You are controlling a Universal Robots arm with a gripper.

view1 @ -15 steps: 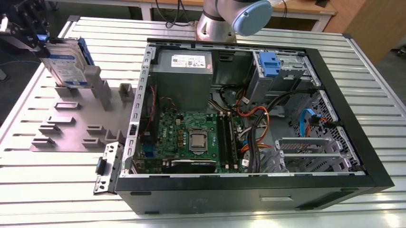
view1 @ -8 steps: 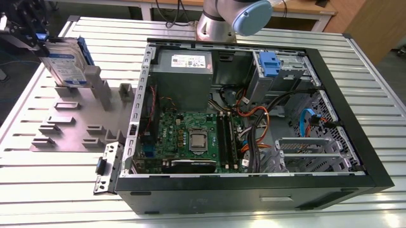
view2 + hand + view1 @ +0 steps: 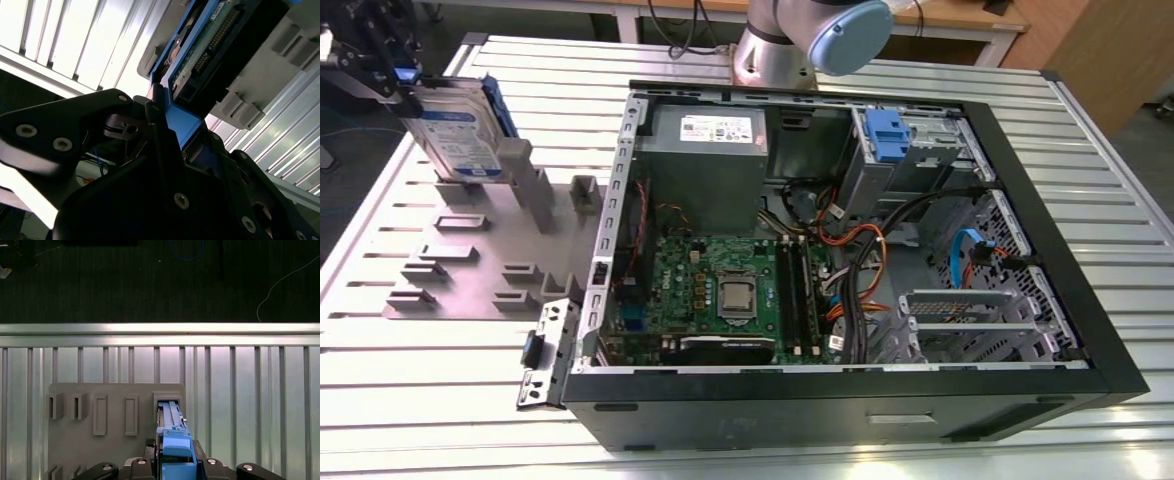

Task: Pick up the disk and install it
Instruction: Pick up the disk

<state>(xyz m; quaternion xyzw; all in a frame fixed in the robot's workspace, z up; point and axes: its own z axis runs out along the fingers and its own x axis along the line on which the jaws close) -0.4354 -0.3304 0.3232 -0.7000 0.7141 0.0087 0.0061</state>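
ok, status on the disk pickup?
Gripper shut on the disk, at its upper end. Disk upright, lower end at a slot in the grey fixture plate. Open computer case stands apart, on the exterior view's right.

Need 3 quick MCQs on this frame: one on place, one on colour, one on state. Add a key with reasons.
1. Where is the disk?
A) Upright at the grey fixture plate, on the exterior view's left of the computer case
B) Inside the computer case
C) On the floor

2. What colour is the disk's carrier bracket?
A) Red
B) Yellow
C) Blue

3. What state is the gripper in?
A) Open, away from the disk
B) Shut on the disk
C) Shut on a cable

Key:
1 A, the exterior view shows it standing at the plate, outside the case.
2 C, blue shows in both wrist views.
3 B, the second wrist view shows the gripper clamped on the bracket.
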